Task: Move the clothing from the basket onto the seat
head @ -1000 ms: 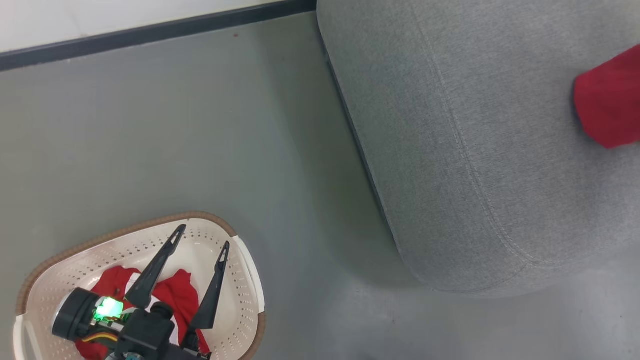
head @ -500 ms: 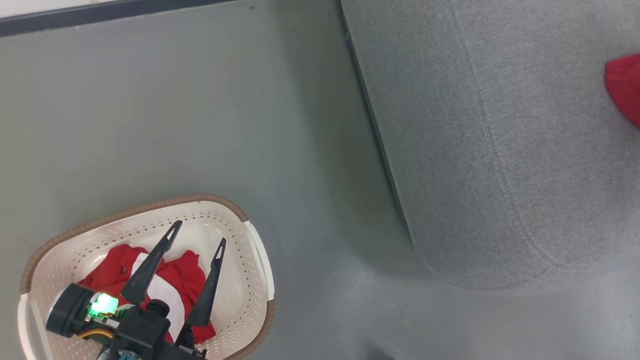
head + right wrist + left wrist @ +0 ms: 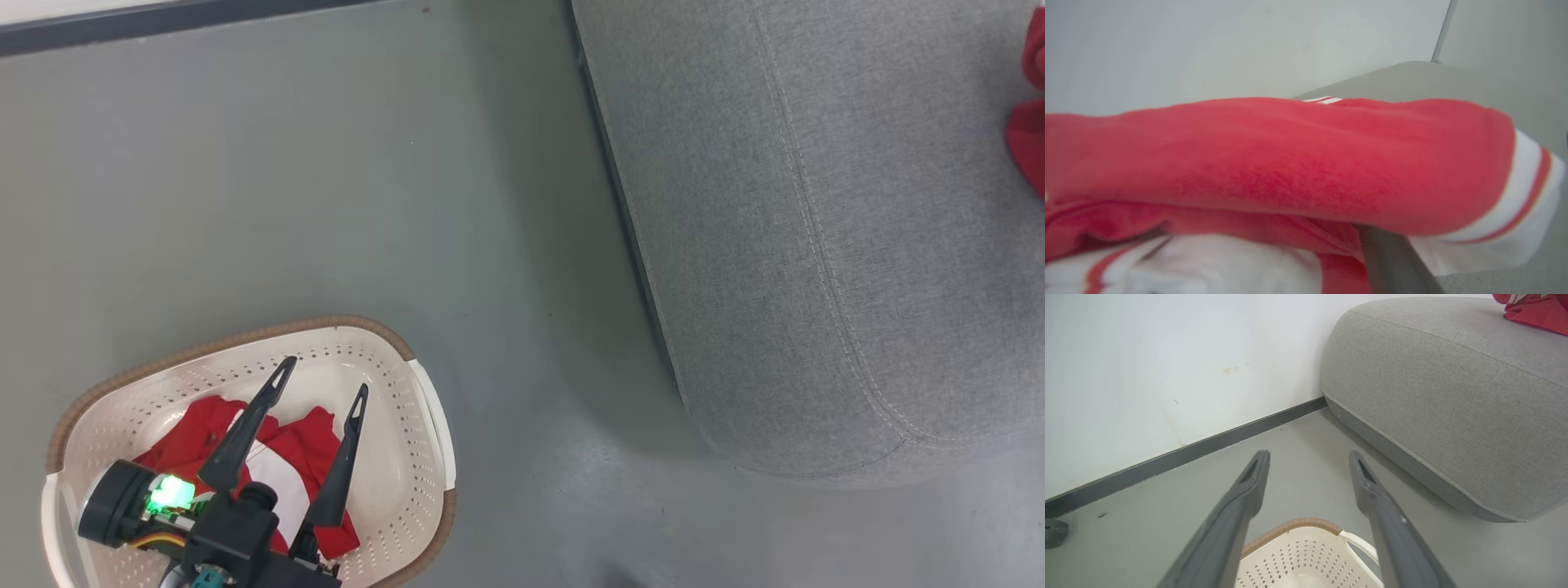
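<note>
The grey sofa seat (image 3: 816, 245) served as the mark for all else. Well apart from its rounded corner, on the grey floor (image 3: 326, 163) to its left in the head view, stood the cream-white laundry basket (image 3: 392, 457) with its brown rim. In it lay part of the clothing (image 3: 302, 437), crumpled red cloth with a white patch. The left gripper (image 3: 324, 377) hung over the basket. Its two dark fingers were spread wide with nothing between them, and their tips were clear of the cloth. A green light (image 3: 171, 492) glowed on its wrist.

In the left wrist view the same fingers (image 3: 1241, 498) stood apart above the basket's far wall (image 3: 1306, 555). Beyond them the seat (image 3: 1433, 396) bulged up from the floor, against a white wall (image 3: 1147, 355) with a dark skirting (image 3: 1208, 443).

More red clothing (image 3: 1030, 147) lay on top of the seat at its far right edge in the head view (image 3: 1535, 312).

In the right wrist view a red garment (image 3: 1290, 163) with a white, red-striped cuff lay across the right gripper (image 3: 1390, 261). Only one grey finger showed beneath the cloth. Whether that gripper pinched the garment or stood spread, I cannot tell.
</note>
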